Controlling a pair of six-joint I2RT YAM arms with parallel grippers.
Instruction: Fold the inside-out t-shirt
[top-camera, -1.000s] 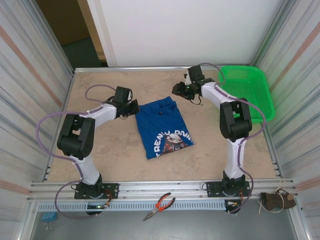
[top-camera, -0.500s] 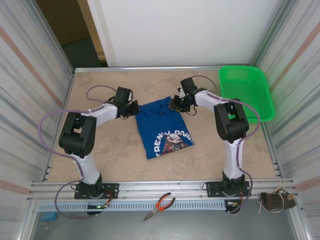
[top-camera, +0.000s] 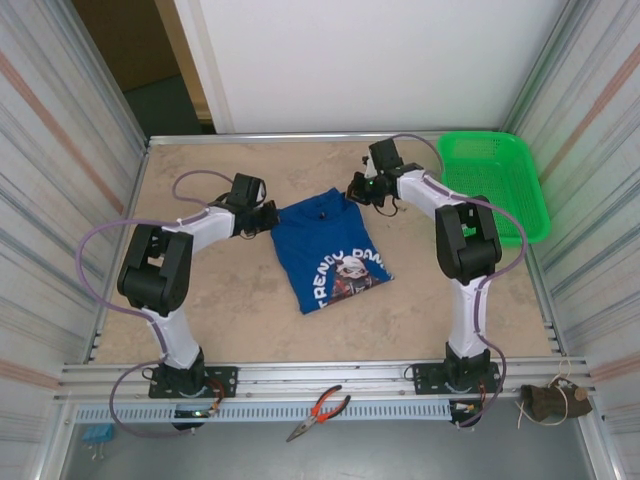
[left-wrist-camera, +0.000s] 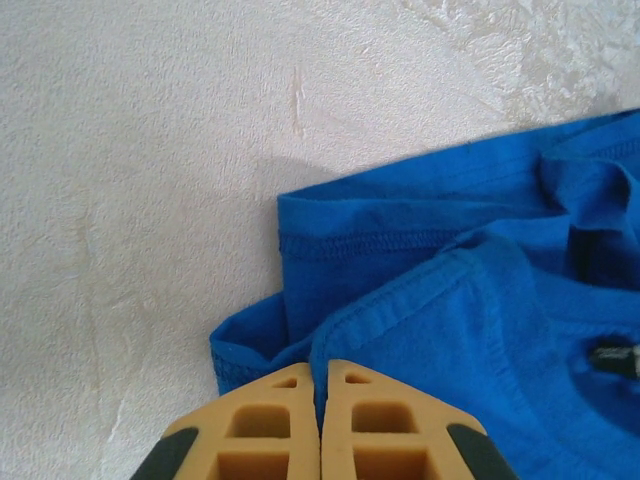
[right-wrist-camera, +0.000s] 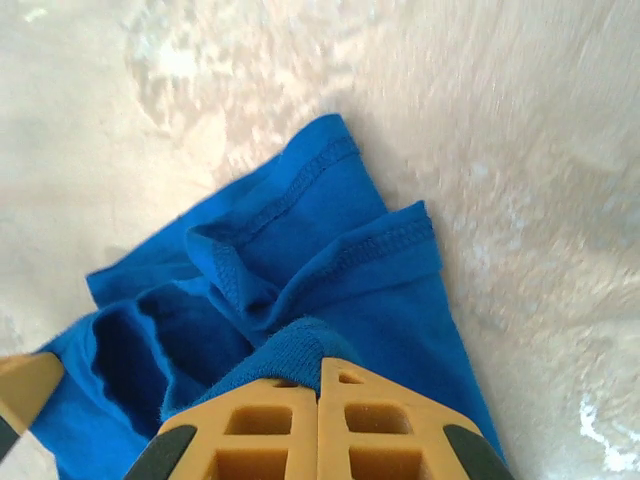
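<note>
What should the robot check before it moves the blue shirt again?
1. Is the left claw shut on the t-shirt edge? ok.
2. Is the right claw shut on the t-shirt at the opposite far corner? ok.
3. Does each claw pinch every layer of cloth? cannot tell.
4. Is the cloth smooth between the claws? not ok, it is rumpled near the collar.
5. Is the green basket apart from the t-shirt? ok.
</note>
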